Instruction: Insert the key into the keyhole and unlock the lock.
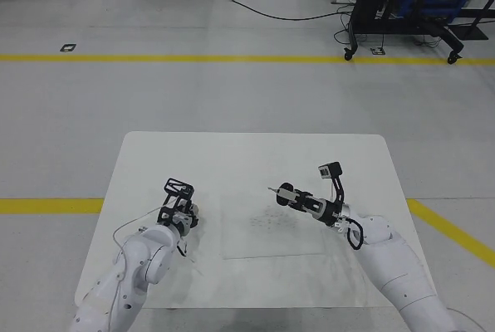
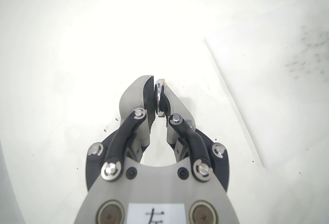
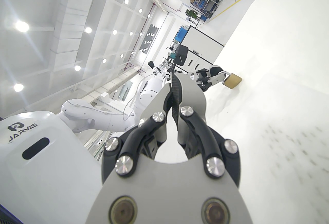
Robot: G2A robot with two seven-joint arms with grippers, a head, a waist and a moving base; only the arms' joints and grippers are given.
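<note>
My left gripper (image 2: pixel 156 86) is shut on the silver shackle (image 2: pixel 158 96) of a small brass padlock, low over the white table. The right wrist view shows that padlock (image 3: pixel 232 80) farther off, hanging from the left gripper (image 3: pixel 213 75) with its brass body touching the table. In the top view the left gripper (image 1: pixel 183 217) is at the table's left. My right gripper (image 1: pixel 287 194) is right of centre, raised, and shut on the key (image 1: pixel 274 191), whose silver tip points toward the left arm. The right gripper's fingertips (image 3: pixel 175 81) are pressed together, and the key's silver tip (image 3: pixel 181 55) sticks out past them.
The white table (image 1: pixel 256 158) has a thin clear sheet (image 1: pixel 264 236) in its middle with dark speckles (image 1: pixel 268 220); the sheet's edge (image 2: pixel 231 101) runs beside the left gripper. Yellow floor lines and a black cart (image 1: pixel 405 25) lie beyond the table.
</note>
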